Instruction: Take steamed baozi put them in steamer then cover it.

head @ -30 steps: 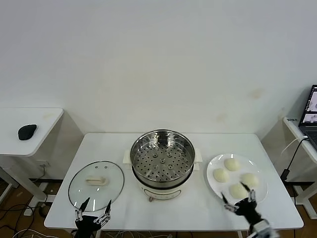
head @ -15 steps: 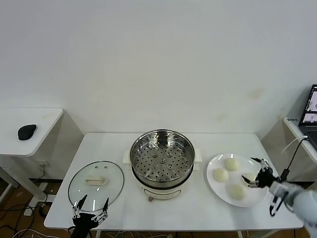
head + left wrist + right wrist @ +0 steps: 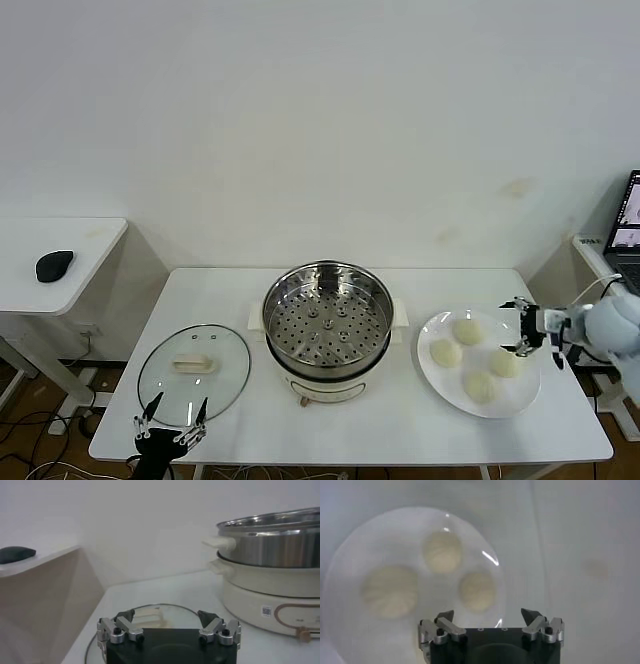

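White table against a pale wall carries the steamer at centre, uncovered. Left of the steamer lies the cover, flat on the table; right of it a plate holds four steamed baozi. Right gripper hangs over the plate's far-right edge, released, empty. Left gripper waits below the cover, spread.

Left wrist view: left gripper spread above the cover, steamer beyond.

Right wrist view: right gripper spread above three visible baozi on the plate.

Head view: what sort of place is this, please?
Probably a lab or office test room, not a kitchen: a steamer and a plate on a plain white table, a bare wall, a laptop alongside.
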Controlling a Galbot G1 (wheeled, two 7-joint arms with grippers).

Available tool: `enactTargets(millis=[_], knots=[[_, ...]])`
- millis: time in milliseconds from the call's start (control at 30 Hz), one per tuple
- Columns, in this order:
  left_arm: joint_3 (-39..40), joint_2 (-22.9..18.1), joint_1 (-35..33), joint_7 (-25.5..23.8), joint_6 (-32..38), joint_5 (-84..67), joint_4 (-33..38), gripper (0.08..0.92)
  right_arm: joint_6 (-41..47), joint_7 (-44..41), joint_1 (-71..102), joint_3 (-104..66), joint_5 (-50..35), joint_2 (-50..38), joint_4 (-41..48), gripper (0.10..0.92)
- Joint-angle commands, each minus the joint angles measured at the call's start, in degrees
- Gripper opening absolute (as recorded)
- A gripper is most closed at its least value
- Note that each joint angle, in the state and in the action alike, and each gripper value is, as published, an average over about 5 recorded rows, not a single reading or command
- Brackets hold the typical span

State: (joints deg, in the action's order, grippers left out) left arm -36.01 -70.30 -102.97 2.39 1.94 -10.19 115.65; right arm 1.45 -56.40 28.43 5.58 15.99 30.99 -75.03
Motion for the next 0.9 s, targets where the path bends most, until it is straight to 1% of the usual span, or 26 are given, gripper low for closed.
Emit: enactTargets(millis=[33, 433, 900], knots=[[-0.41, 0.22, 0.41, 0.04, -0.10, 0.39, -0.35, 0.823, -1.27, -6.04, -18.95, 20.26, 0.46, 4.16, 13.95, 0.823], [-1.39, 0.46, 0.47, -0.04, -0.12, 0.54, -0.66, 0.823, -1.25, -4.76, -21.20, 23.92, -0.01, 13.66, 20.87, 0.823], [-2.33, 0.83, 0.88, -0.01, -0.80, -0.09, 0.38, 0.823, -0.25, -4.60, -21.04, 24.76, 1.96, 16.67, 24.02, 0.821]])
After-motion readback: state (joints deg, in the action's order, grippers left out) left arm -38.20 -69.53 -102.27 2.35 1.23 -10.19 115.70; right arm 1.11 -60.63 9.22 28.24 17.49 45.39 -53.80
